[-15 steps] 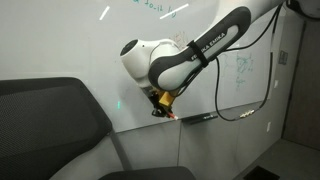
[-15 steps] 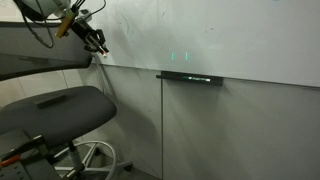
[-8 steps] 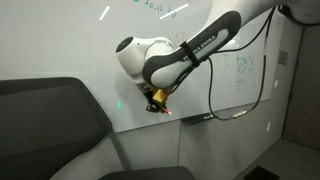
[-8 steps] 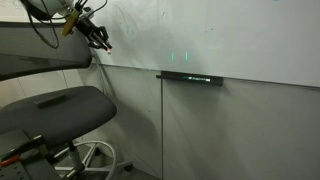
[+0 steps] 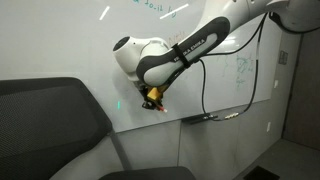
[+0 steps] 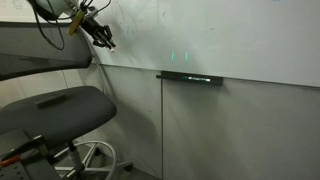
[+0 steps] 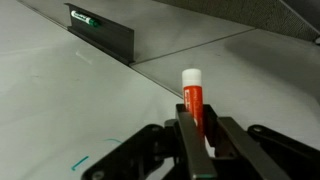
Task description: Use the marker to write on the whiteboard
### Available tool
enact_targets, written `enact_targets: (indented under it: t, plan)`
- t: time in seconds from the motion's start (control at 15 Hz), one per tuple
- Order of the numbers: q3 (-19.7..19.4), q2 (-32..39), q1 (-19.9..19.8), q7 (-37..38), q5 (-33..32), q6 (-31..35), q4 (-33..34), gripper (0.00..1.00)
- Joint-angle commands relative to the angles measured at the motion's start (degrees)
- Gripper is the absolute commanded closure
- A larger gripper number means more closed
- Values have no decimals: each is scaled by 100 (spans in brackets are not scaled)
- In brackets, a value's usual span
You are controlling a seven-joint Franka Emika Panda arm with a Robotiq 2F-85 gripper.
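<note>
Since a second ago the gripper (image 5: 152, 99) has slid toward 10 o'clock along the whiteboard (image 5: 60, 40), away from the dark ledge (image 5: 211, 117); in an exterior view it has climbed slightly (image 6: 103, 38). In the wrist view its fingers (image 7: 187, 132) are clenched on the orange marker (image 7: 192, 100), whose pale tip points at 12 o'clock toward the board (image 7: 60, 100); contact cannot be judged. The ledge (image 7: 100, 28) sits at 11 o'clock and carries a green and white marker. The faint green scribbles (image 5: 243, 70) are illegible, but the lettering on the arm reads FRANKA EMIKA.
</note>
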Motion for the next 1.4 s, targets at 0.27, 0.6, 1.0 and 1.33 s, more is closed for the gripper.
enact_targets:
  t: [0.27,0.6,1.0,1.33]
  plan:
    - [-99,442,43,-201,-141,-195,763,95]
    - [-163,496,71,-238,-196,-212,960,95]
    - [-154,399,133,-215,-313,-324,968,95]
    - [-140,338,221,-185,-573,-441,923,95]
